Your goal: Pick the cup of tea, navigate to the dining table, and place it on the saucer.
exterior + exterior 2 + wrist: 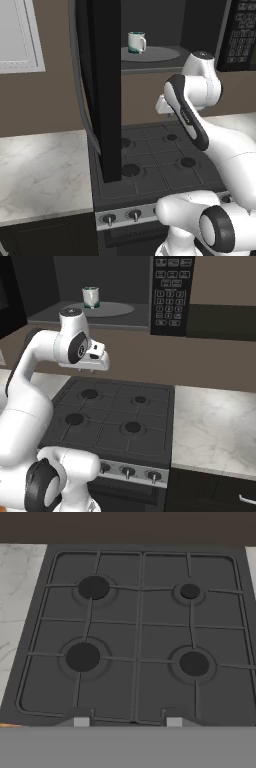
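Still at the pick step: cup of tea sits on the open microwave's turntable, top-centre of frame. Fingers part-open, empty, over the stove. Next it needs to lift and reach in.

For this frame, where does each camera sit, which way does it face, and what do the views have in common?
Left base view: behind the arm's left, facing forward and down at the stove and open microwave holding the cup of tea; arm lower right.
Right base view: behind the arm's right, same stove, cup and microwave keypad; arm lower left, gripper over the burners.
Hand view: looks down on the four burners; fingertips at bottom.
Shared: the stove in all three; the cup in both base views.
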Controlling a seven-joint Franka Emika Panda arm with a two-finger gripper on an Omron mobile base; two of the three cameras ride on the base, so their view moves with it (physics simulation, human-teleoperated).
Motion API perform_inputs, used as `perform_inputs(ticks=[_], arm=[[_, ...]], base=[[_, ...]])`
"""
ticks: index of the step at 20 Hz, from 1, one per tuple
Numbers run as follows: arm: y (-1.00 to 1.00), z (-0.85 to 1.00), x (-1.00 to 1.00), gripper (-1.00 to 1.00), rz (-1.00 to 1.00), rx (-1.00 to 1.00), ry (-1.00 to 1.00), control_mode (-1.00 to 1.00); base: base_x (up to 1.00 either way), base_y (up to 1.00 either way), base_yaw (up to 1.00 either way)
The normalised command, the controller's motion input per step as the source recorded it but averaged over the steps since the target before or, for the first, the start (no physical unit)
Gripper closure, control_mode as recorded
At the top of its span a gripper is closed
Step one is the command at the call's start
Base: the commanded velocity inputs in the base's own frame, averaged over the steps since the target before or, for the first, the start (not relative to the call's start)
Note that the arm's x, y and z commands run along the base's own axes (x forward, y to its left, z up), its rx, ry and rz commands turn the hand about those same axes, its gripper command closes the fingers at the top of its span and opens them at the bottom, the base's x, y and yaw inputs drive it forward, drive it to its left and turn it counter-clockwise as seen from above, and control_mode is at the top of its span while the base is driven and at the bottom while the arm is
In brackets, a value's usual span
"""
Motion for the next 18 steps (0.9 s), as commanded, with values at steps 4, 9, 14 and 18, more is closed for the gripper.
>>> perform_inputs(ticks=[4,9,14,18], arm=[[0.00,0.00,-0.02,-1.00,0.00,0.00,0.00,-1.00],[0.00,-0.01,-0.07,-1.00,0.00,0.00,-0.04,-1.00],[0.08,0.25,-0.27,-1.00,0.01,0.00,-0.32,-1.00],[0.10,0.70,-0.02,-1.00,0.07,0.00,-0.36,-1.00]], base=[[0.00,0.00,0.00],[0.00,0.00,0.00],[0.00,0.00,0.00],[0.00,0.00,0.00]])
